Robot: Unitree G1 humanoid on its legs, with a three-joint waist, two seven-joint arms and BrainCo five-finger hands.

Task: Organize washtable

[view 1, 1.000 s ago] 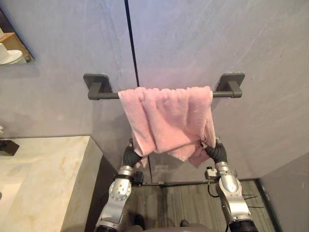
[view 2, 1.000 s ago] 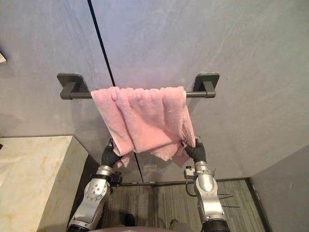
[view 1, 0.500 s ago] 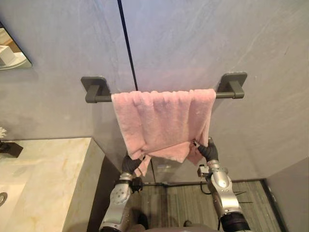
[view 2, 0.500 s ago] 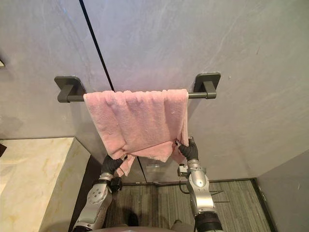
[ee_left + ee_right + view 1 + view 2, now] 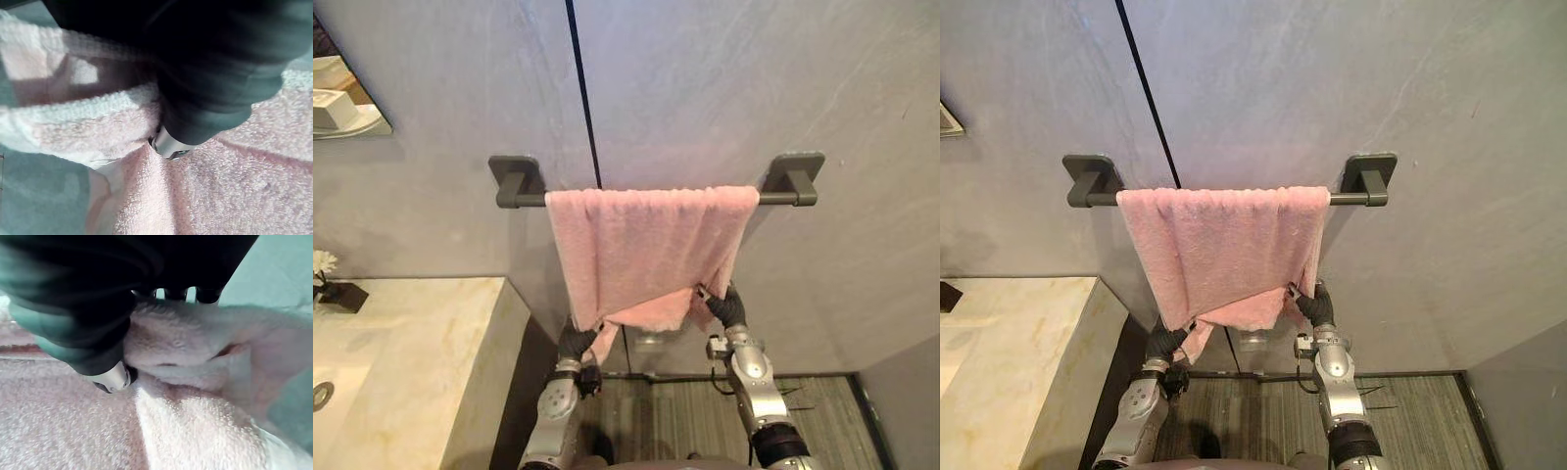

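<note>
Fingers of left hand [image 5: 576, 340], right hand [image 5: 730, 305] pinch towel [image 5: 646, 245] corners.

The pink towel [image 5: 646, 250] is draping over the pinching fingers of the left hand [image 5: 574, 341] and right hand [image 5: 730, 306], with the grey wall [image 5: 705, 88] standing beyond them and the towel bar [image 5: 532, 200] crossing above. The marble counter [image 5: 411, 343] is crowding the side outward of the left fingers; the towel's lower part is hanging between both hands.

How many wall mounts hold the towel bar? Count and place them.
2. The left mount sits by the dark wall seam, the right mount at the bar's other end. The pink towel covers neither.
</note>
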